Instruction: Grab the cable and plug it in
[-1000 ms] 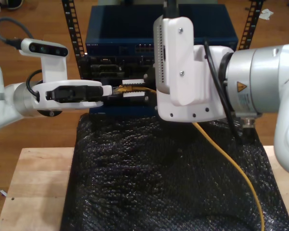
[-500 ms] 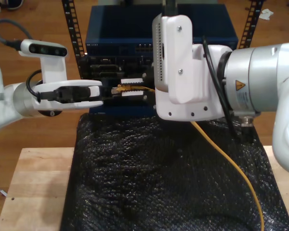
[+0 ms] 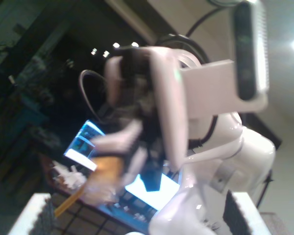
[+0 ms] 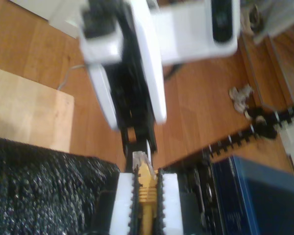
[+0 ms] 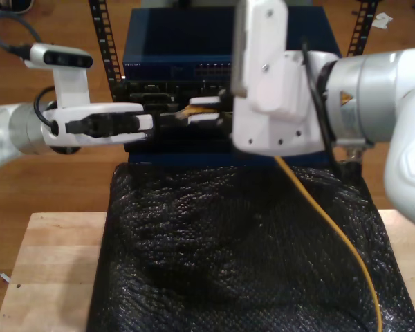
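The yellow-orange cable (image 5: 325, 221) runs up over the black mat from the exterior view's lower right to my second gripper (image 5: 206, 111). That gripper is shut on the cable's plug end (image 4: 146, 183), which sits between its white pads, with the clear tip (image 4: 139, 159) sticking out in front. The plug (image 5: 192, 109) hangs in front of the dark rack equipment. My first gripper (image 5: 155, 119) reaches in from the exterior view's left, facing the plug from a short gap. It is open, with its fingertips (image 3: 39, 215) wide apart and nothing between them.
A blue network unit (image 5: 173, 48) sits in a rack between perforated black rails (image 5: 104, 41), with darker units below it. A black bubble-wrap mat (image 5: 228, 256) covers most of the wooden table (image 5: 48, 263). The second arm's bulky wrist (image 5: 277, 104) hides part of the rack.
My first gripper has drawn back from the plug toward the exterior view's left. Both arms have shifted toward that view's top, and the plug now sits higher in the view and slightly further right.
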Controlling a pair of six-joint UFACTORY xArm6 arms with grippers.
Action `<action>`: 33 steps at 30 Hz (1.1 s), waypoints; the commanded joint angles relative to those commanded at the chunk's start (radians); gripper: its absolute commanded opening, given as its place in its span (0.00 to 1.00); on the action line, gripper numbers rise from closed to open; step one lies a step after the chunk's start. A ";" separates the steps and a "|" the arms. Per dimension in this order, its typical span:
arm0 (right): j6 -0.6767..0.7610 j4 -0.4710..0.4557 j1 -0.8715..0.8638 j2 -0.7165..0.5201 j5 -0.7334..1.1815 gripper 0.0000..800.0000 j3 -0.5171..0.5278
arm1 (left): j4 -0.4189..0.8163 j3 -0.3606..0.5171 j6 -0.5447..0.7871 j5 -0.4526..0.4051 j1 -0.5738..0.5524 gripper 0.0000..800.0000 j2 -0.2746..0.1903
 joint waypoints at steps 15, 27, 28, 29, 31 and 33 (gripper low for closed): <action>0.061 -0.014 -0.199 0.017 0.092 0.00 0.041 | 0.184 -0.109 0.041 -0.157 0.060 1.00 -0.043; 0.061 -0.017 -0.324 0.069 0.178 0.00 0.040 | 0.420 -0.138 0.092 -0.269 0.066 1.00 -0.123; 0.061 -0.017 -0.327 0.078 0.178 0.00 0.040 | 0.439 -0.140 0.095 -0.273 0.066 1.00 -0.127; 0.063 -0.017 -0.333 0.086 0.178 0.00 0.040 | 0.456 -0.141 0.100 -0.275 0.066 1.00 -0.135; 0.063 -0.018 -0.353 0.103 0.180 0.00 0.038 | 0.494 -0.144 0.115 -0.282 0.072 1.00 -0.149; 0.072 -0.018 -0.370 0.114 0.183 0.00 0.038 | 0.540 -0.149 0.133 -0.292 0.084 1.00 -0.163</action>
